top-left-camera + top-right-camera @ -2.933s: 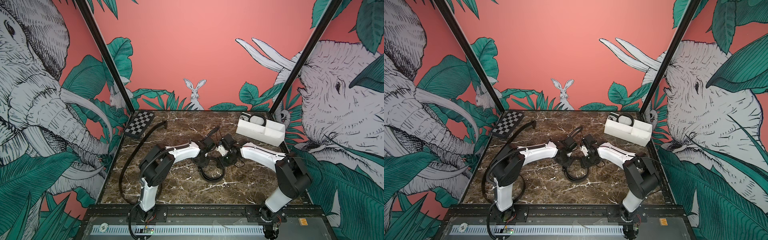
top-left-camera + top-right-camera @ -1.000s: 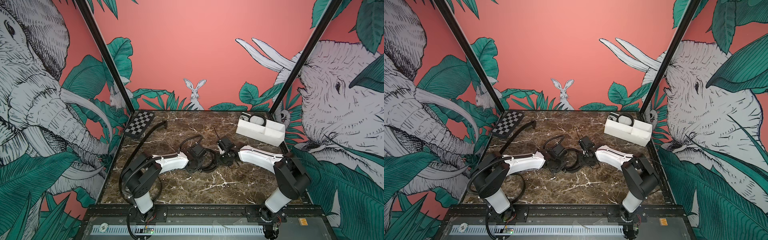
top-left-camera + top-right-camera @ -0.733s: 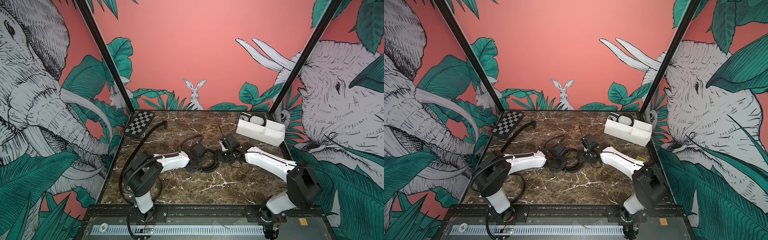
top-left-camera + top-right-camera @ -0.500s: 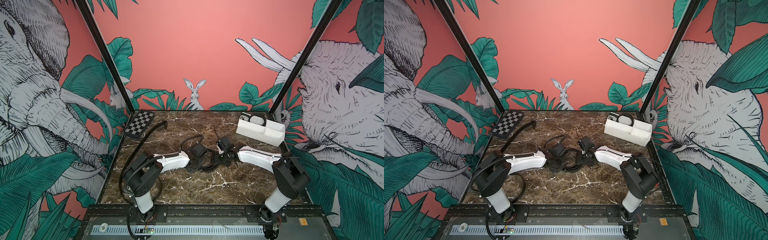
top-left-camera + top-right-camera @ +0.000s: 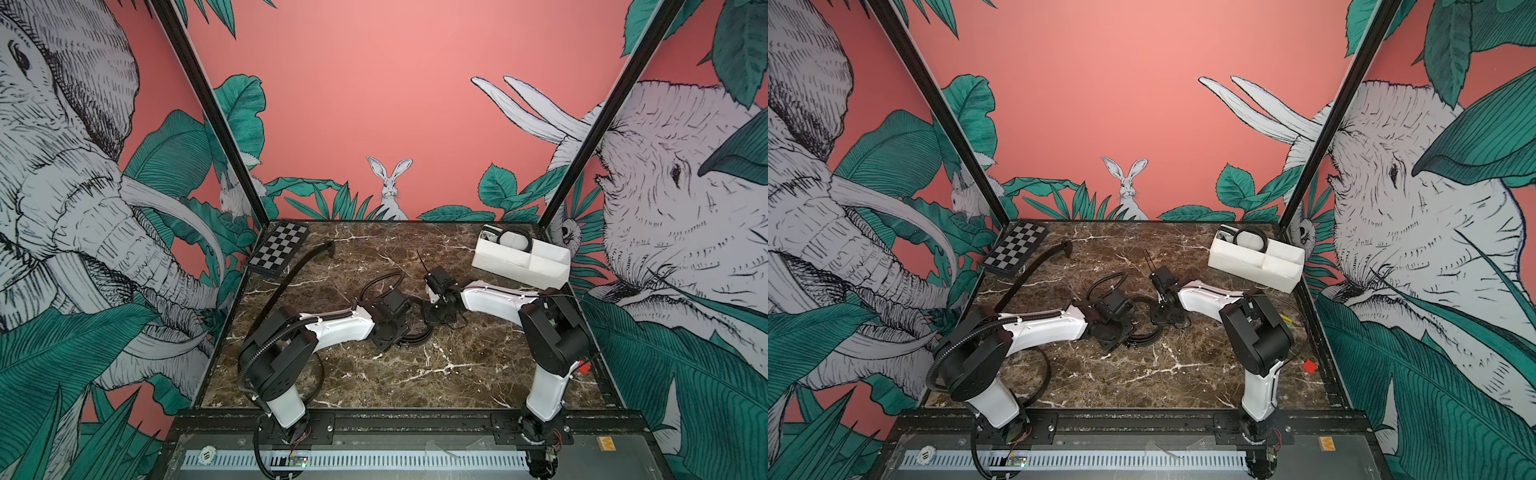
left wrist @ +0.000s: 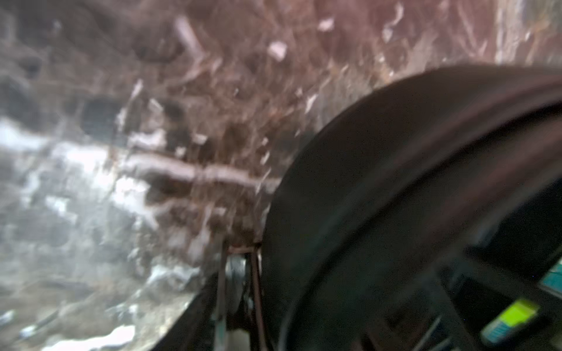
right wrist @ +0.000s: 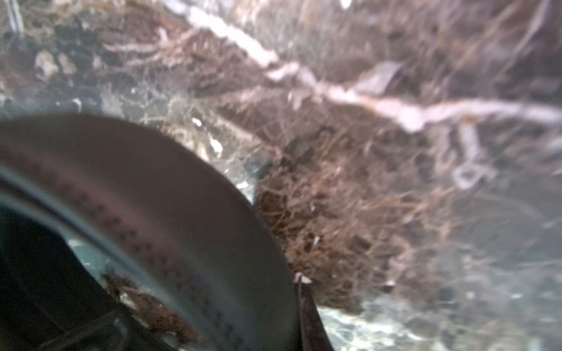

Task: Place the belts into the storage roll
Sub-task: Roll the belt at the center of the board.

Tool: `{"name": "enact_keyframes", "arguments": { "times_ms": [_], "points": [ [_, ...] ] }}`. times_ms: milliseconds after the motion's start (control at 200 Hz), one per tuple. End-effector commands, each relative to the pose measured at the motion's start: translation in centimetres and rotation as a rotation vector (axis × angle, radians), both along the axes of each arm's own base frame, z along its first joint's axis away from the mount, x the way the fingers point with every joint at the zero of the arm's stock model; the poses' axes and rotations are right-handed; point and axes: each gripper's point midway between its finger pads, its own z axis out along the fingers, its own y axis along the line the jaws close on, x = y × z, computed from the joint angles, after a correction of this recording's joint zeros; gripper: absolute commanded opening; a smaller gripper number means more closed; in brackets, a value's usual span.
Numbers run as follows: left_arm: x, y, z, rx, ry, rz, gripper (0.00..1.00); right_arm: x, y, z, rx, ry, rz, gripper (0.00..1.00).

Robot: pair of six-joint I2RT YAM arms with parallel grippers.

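Two arms were down low at centre of marble table (image 5: 415, 374), left gripper (image 5: 401, 334) and right gripper (image 5: 438, 309) close together over loose belt (image 5: 422, 337) coiled on tabletop. Both wrist views were badly blurred, with only broad dark curve of strap against marble. Couldn't tell how wide either set of jaws stood, or whether either had hold of anything. White storage box (image 5: 519, 262) sat well apart at far right corner, second belt (image 5: 528, 242) coiled in its end compartment nearest back wall. Third belt (image 5: 291, 270) lay stretched out beside checkerboard (image 5: 278, 249).
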Motion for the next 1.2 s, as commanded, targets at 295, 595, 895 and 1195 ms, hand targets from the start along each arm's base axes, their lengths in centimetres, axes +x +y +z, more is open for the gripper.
{"name": "enact_keyframes", "arguments": {
  "times_ms": [295,595,895,1195],
  "points": [
    [2.1,1.5,7.3,0.056,-0.197,-0.273,0.86,1.6,1.1,1.8,-0.085,0.071,0.496,0.13],
    [3.8,-0.6,5.2,0.097,-0.191,-0.376,0.83,2.4,2.3,1.4,-0.053,0.069,0.516,0.37],
    [6.4,-2.7,5.3,0.148,-0.231,-0.478,0.72,2.8,0.0,4.6,-0.037,-0.009,0.338,0.53],
    [5.6,-1.7,4.1,0.192,-0.213,-0.551,0.66,0.6,-1.6,4.5,0.062,0.016,0.165,0.52]
  ]
}}
